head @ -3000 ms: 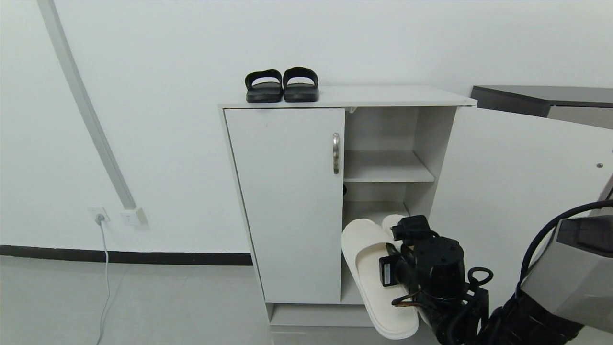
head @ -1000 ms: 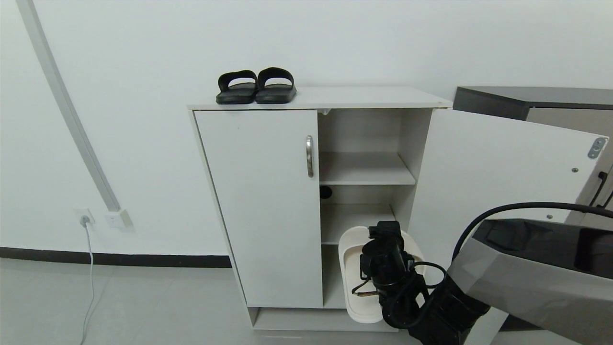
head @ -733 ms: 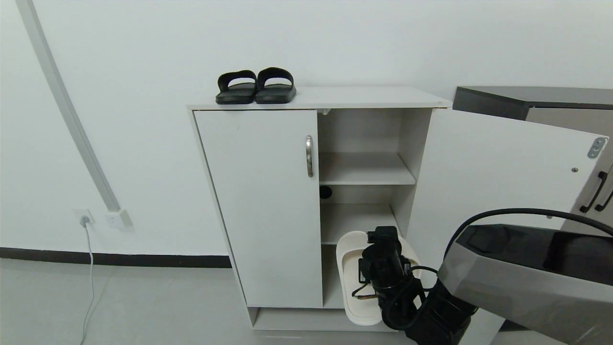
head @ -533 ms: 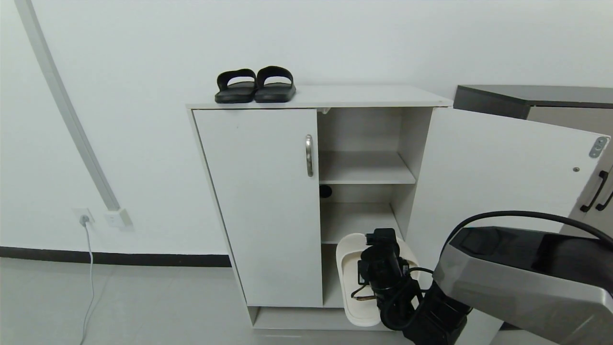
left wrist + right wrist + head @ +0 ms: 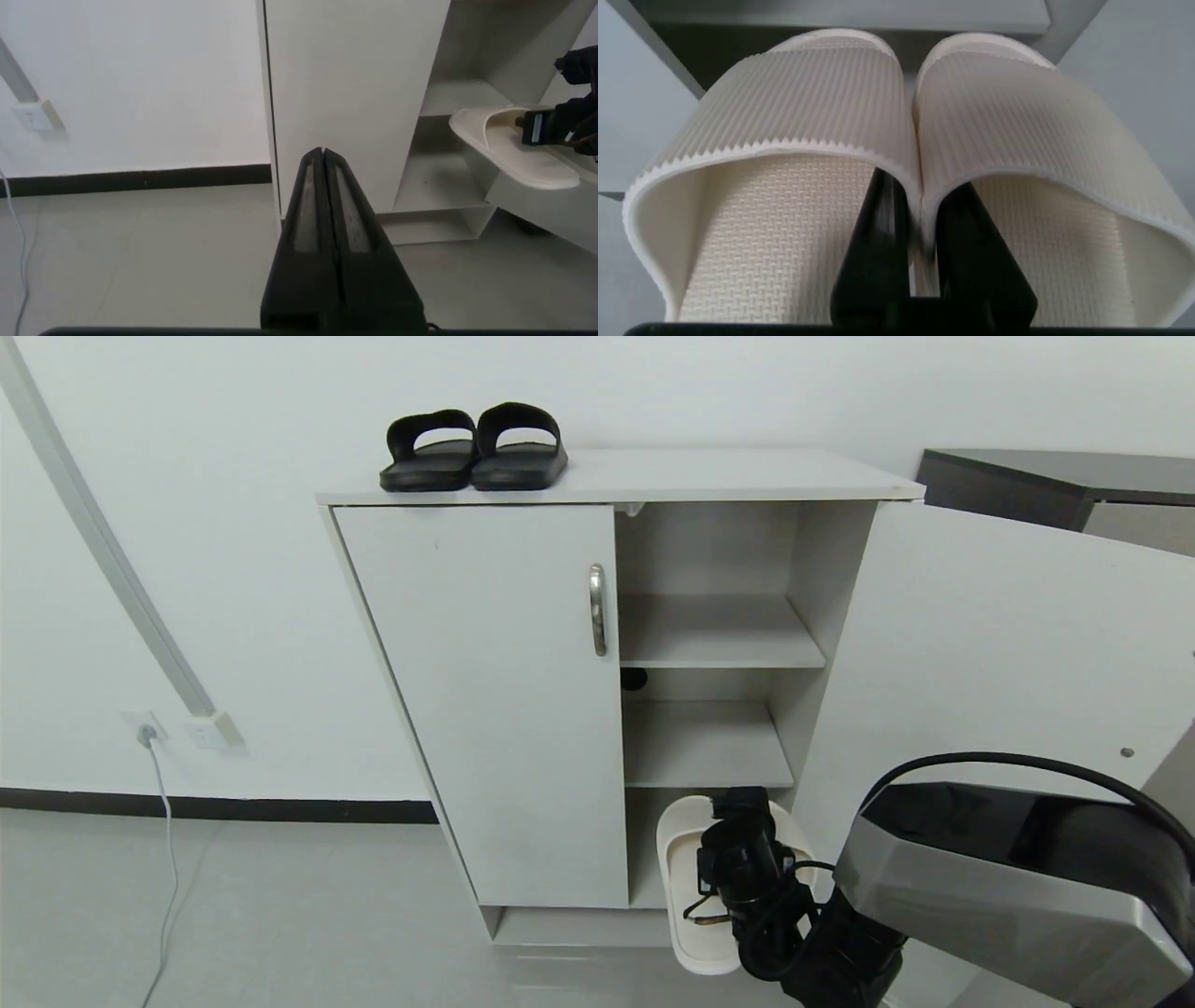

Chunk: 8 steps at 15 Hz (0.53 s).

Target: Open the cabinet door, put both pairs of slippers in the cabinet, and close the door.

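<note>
Right hand [image 5: 920, 224]: closed, fingers pinching the two touching inner walls of the white slippers [image 5: 679, 896], one finger inside each slipper. Left hand [image 5: 322, 166]: fingers pressed flat together, holding nothing, well above the floor [image 5: 233, 915] and well apart from the cabinet [image 5: 653, 476]. Cabinet: white, left door [image 5: 485, 691] closed, with a metal handle [image 5: 597, 609]; right door [image 5: 980, 644] swung wide. Open bay between the two doors: upper shelf [image 5: 714, 633], middle shelf [image 5: 700, 747], lowest compartment beneath. White slippers: ribbed straps, textured insoles, side by side, toes towards the lowest compartment just under the middle shelf's front edge, heels out over the floor; whether the toes pass the front edge cannot be told. Black slippers [image 5: 474, 448]: paired on the cabinet top, left end.
</note>
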Motion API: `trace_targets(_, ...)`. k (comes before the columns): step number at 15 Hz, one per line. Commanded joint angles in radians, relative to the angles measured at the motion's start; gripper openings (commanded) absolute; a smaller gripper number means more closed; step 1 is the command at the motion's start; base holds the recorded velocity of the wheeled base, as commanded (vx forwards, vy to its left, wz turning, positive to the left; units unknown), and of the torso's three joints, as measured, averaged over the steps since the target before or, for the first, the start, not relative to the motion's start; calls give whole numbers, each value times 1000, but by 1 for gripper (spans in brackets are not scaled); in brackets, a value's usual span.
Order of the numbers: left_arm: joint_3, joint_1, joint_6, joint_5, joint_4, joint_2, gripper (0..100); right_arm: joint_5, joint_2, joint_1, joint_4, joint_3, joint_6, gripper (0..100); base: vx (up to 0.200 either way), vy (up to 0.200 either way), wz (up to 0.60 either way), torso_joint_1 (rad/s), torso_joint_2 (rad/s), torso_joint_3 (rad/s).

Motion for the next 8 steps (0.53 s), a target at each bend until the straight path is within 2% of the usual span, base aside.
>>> trace_targets(1,0,0,0,0,0,1,0,0,2,1,0,0,0,0,0,0,0,7,2,-198)
trace_targets(3,0,0,-2,0,0,1,0,-6,19,1,-48,-3,-6,0,0,0,0,7,5,-200)
trace_targets(7,0,0,-3,0,0,1,0,-3,101,-30,-417,17,-193,0,0,0,0,2,2,-51)
trace_targets(8,0,0,-3,0,0,1,0,-3,110,-31,-433,19,-209,0,0,0,0,0,0,0)
